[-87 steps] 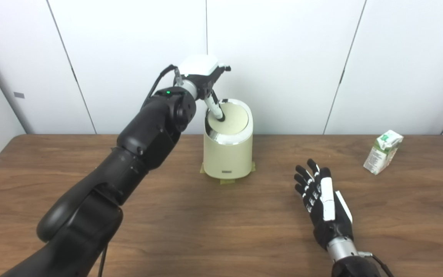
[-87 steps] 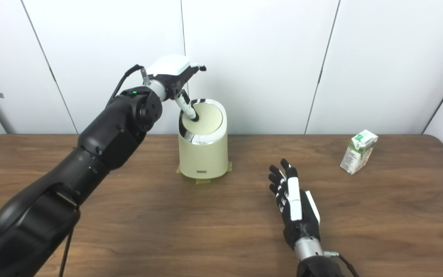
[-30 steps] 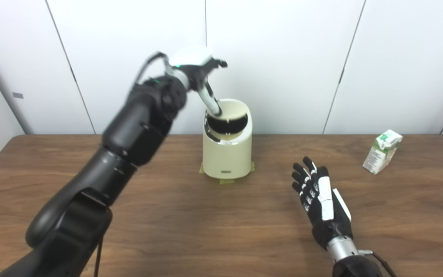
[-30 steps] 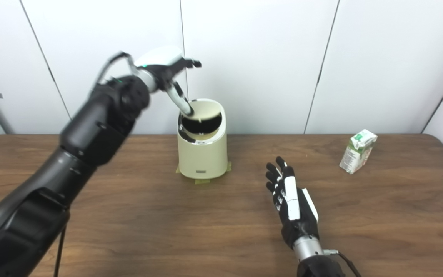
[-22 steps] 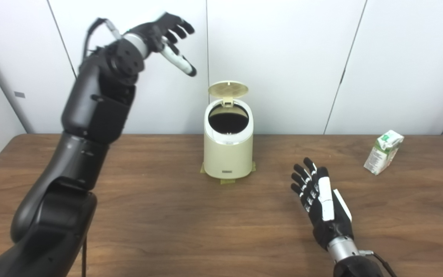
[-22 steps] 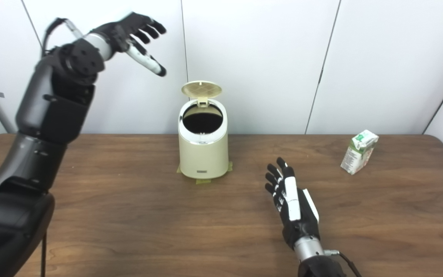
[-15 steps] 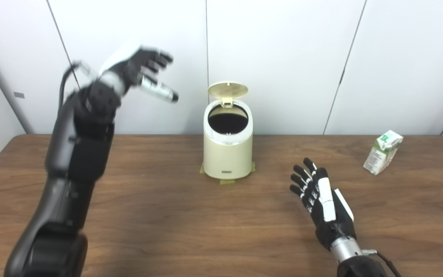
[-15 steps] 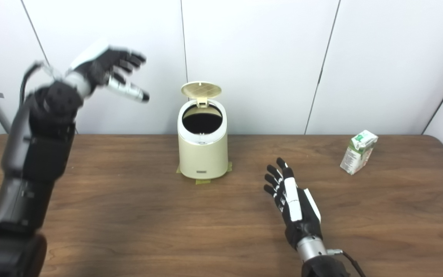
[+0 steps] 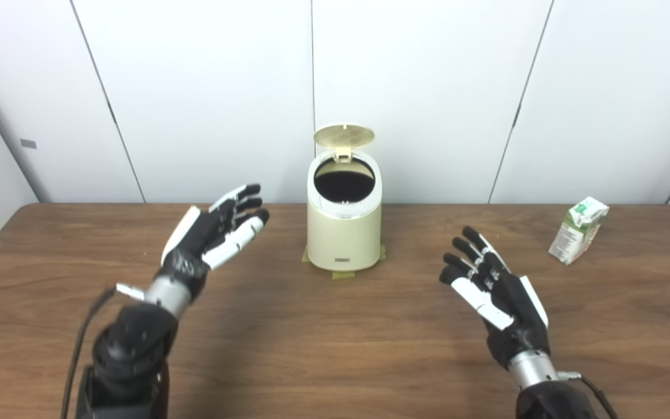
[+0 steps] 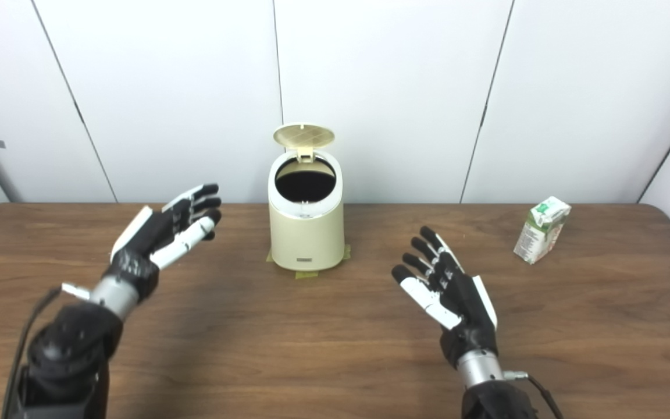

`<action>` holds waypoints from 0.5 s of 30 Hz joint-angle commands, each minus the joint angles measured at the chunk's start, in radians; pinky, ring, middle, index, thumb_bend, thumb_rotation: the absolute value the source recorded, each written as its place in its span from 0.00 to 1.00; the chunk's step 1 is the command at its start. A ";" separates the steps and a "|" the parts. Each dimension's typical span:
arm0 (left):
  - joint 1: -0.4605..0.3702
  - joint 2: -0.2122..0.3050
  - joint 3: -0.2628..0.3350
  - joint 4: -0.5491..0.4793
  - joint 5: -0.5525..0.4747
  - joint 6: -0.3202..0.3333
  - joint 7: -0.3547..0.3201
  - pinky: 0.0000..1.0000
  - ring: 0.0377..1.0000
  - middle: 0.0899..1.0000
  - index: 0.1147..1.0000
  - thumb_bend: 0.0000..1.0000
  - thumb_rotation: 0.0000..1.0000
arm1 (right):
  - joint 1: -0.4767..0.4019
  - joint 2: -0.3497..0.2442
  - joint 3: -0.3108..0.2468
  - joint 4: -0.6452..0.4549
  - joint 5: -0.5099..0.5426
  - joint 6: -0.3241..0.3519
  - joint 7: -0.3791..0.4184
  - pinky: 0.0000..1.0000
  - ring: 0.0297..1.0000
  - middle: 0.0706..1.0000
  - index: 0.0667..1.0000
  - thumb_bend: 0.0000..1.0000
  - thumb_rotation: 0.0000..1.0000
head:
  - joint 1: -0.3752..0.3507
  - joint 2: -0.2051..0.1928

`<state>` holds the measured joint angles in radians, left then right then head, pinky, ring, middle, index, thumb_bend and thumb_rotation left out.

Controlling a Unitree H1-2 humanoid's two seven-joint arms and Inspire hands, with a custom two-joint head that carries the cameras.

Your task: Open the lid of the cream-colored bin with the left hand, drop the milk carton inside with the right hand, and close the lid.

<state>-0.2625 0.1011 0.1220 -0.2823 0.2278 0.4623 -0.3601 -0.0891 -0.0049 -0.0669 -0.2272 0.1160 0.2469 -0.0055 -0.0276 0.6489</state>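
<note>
The cream-colored bin (image 9: 344, 235) stands at the back middle of the table, its round lid (image 9: 344, 135) tipped up and back so the dark inside shows. A green and white milk carton (image 9: 578, 230) stands far right, leaning a little. My left hand (image 9: 213, 240) hovers open to the left of the bin, fingers spread and pointing toward it, holding nothing. Right of the bin and nearer to me, my right hand (image 9: 495, 294) is open with fingers spread, well short of the carton.
The wooden table (image 9: 288, 337) runs across the whole view, with white wall panels (image 9: 428, 87) right behind the bin. Yellow tape tabs (image 9: 344, 273) show under the bin's base.
The lid was pressed, sprang open and now stands upright. My left hand left the bin, swung up and to the left, then came down beside it. My right hand turned and rose a little.
</note>
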 commanded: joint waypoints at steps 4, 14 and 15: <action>0.061 -0.020 -0.061 -0.094 0.010 -0.050 0.090 0.90 0.90 0.91 0.92 0.45 0.94 | -0.043 -0.072 -0.038 0.010 -0.055 -0.092 -0.012 0.71 0.83 0.88 0.86 0.76 0.28 | -0.014 0.000; 0.164 -0.059 -0.124 -0.016 0.051 -0.195 0.254 0.96 0.97 0.96 0.95 0.51 0.74 | 0.006 -0.192 -0.097 -0.074 -0.184 -0.024 -0.057 0.69 0.76 0.80 0.80 0.85 0.28 | -0.124 0.010; 0.164 -0.056 -0.124 -0.012 0.056 -0.199 0.264 0.98 0.98 0.97 0.94 0.51 0.72 | 0.010 -0.205 -0.105 -0.095 -0.196 0.004 -0.058 0.69 0.75 0.79 0.79 0.86 0.28 | -0.136 0.011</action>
<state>-0.0662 0.0363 -0.0024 -0.2782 0.2740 0.3229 -0.1269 -0.0505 -0.1823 -0.1525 -0.2755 -0.0633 0.2392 -0.0530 -0.1502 0.6581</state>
